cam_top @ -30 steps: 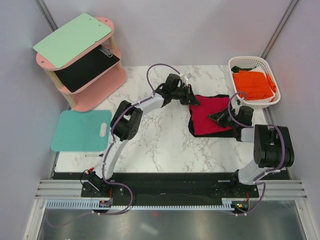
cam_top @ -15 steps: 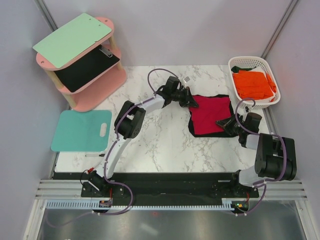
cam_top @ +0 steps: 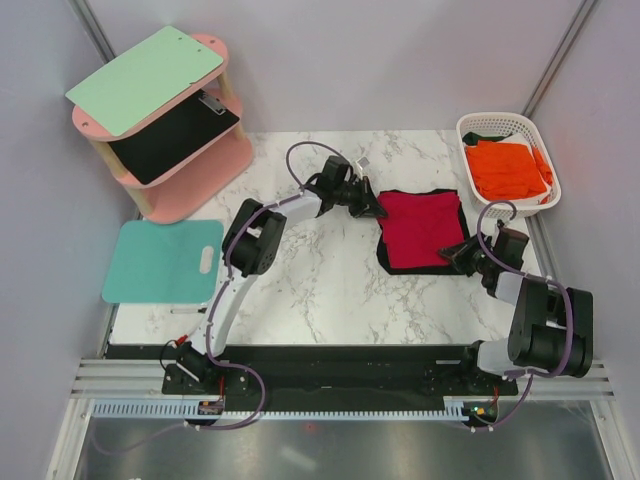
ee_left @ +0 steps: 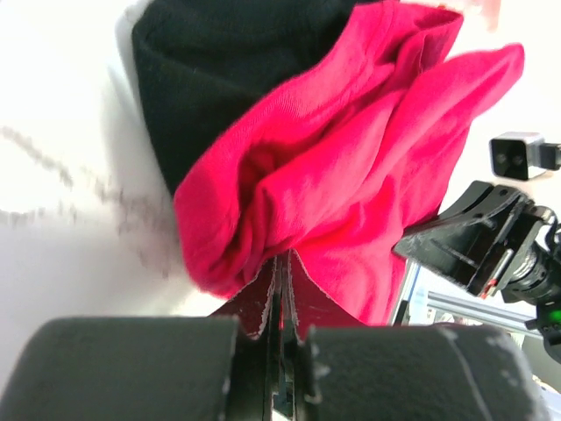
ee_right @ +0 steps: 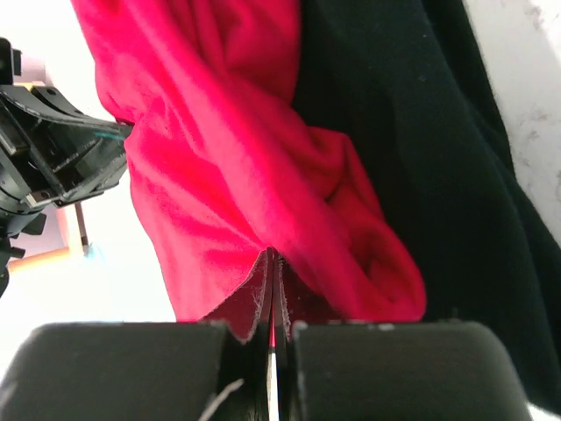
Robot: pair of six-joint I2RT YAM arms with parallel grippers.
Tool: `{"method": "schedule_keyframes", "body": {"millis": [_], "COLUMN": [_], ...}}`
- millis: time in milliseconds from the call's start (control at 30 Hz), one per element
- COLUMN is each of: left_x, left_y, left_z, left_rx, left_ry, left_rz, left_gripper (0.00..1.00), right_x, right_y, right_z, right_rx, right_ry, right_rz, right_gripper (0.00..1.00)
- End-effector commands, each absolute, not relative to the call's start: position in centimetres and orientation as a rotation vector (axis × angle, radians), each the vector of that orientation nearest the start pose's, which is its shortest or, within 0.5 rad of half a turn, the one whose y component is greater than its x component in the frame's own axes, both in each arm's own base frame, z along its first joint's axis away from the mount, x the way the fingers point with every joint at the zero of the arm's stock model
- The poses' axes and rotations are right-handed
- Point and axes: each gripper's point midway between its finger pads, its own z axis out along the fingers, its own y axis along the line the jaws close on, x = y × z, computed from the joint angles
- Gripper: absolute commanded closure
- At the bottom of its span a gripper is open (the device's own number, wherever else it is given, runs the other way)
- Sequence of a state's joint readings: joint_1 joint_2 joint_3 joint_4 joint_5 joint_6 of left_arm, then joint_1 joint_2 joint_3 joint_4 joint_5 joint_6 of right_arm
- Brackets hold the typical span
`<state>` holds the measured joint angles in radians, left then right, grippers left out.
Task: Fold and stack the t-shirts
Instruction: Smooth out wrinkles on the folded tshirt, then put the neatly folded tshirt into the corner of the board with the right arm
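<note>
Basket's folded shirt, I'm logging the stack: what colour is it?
The shirt is bright orange; the top external view shows it best.

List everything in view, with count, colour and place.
red t-shirt: one, crimson, spread on the black one, centre-right of the table
black t-shirt: one, black, under the red one
orange t-shirt: one, bright orange, in the basket
basket: one, white, far right corner
mat: one, teal, left of the table
shelf: one, pink, three tiers, far left
board: one, mint green, top tier
clipboard: one, black, middle tier
table: one, white marble
left gripper: one, black, shut on the red t-shirt's left edge
right gripper: one, black, shut on its near right corner
</note>
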<state>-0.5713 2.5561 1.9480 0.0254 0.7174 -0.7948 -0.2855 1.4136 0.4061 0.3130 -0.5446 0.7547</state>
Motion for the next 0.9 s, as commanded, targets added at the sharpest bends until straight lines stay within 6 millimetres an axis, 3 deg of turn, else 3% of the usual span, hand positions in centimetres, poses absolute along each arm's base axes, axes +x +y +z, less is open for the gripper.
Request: {"method": "schedule_keyframes", "body": {"millis": [0, 133, 167, 200, 233, 267, 300, 367, 400, 433, 467, 500, 533, 567, 600, 700, 733, 833, 867], "left_x": [43.0, 41.5, 41.2, 40.3, 40.0, 39.6, 39.0, 38.6, 38.3, 38.3, 38.6, 38.0, 37.9, 38.3, 38.1, 37.6, 37.4, 36.9, 36.8], "left_y": [-43.4, -41.7, -41.4, -40.6, -40.2, -39.8, -39.1, -38.3, -37.2, -36.6, -35.6, -34.6, -33.8, -32.9, -32.2, -30.3, -30.0, -29.0, -28.8], "left_z": [8.6, 11.2, 11.7, 10.8, 12.2, 12.1, 11.2, 12.0, 10.9, 11.6, 11.2, 10.3, 10.1, 10.6, 10.2, 9.6, 9.5, 9.2, 9.0], "left_rx": [0.302, 0.343, 0.362, 0.35, 0.356, 0.367, 0.354, 0.36, 0.326, 0.325, 0.314, 0.303, 0.292, 0.281, 0.272, 0.246, 0.243, 0.221, 0.218], "left_ry": [2.344, 2.308, 2.294, 2.338, 2.319, 2.325, 2.353, 2.339, 2.377, 2.362, 2.367, 2.409, 2.425, 2.407, 2.421, 2.451, 2.455, 2.465, 2.469], "left_rz": [-1.468, -1.411, -1.396, -1.368, -1.353, -1.334, -1.305, -1.255, -1.172, -1.129, -1.034, -0.975, -0.926, -0.853, -0.814, -0.704, -0.69, -0.652, -0.643], "left_gripper": [0.98, 0.98, 0.98, 0.98, 0.98, 0.98, 0.98, 0.98, 0.98, 0.96, 0.94, 0.92, 0.9, 0.87, 0.83, 0.53, 0.39, 0.24, 0.23], "right_x": [32.0, 33.8, 34.2, 34.7, 35.5, 36.0, 37.1, 38.1, 38.8, 40.2, 40.9, 41.5, 43.4, 44.2, 45.9, 48.8, 49.4, 51.4, 51.5], "right_y": [1.8, 1.6, 2.1, 2.1, 2.0, 3.0, 2.8, 4.0, 3.8, 4.2, 5.4, 6.0, 6.7, 8.3, 9.1, 10.7, 10.7, 10.6, 10.4], "right_z": [5.3, 9.7, 10.3, 10.8, 11.9, 12.2, 12.2, 11.9, 10.4, 11.1, 10.8, 8.6, 9.6, 9.2, 8.3, 6.8, 6.5, 6.6, 5.6], "right_rx": [0.8, 0.642, 0.599, 0.548, 0.525, 0.479, 0.48, 0.452, 0.481, 0.463, 0.438, 0.44, 0.391, 0.345, 0.326, 0.269, 0.273, 0.281, 0.28], "right_ry": [2.104, 2.049, 2.056, 2.059, 2.063, 2.082, 2.099, 2.132, 2.17, 2.162, 2.185, 2.253, 2.248, 2.281, 2.336, 2.41, 2.416, 2.403, 2.428], "right_rz": [0.801, 0.753, 0.743, 0.702, 0.673, 0.659, 0.615, 0.603, 0.559, 0.556, 0.561, 0.548, 0.515, 0.501, 0.477, 0.381, 0.329, 0.28, 0.261], "right_gripper": [1.0, 1.0, 1.0, 1.0, 1.0, 1.0, 1.0, 1.0, 1.0, 1.0, 1.0, 1.0, 1.0, 1.0, 1.0, 1.0, 1.0, 1.0, 1.0]}}
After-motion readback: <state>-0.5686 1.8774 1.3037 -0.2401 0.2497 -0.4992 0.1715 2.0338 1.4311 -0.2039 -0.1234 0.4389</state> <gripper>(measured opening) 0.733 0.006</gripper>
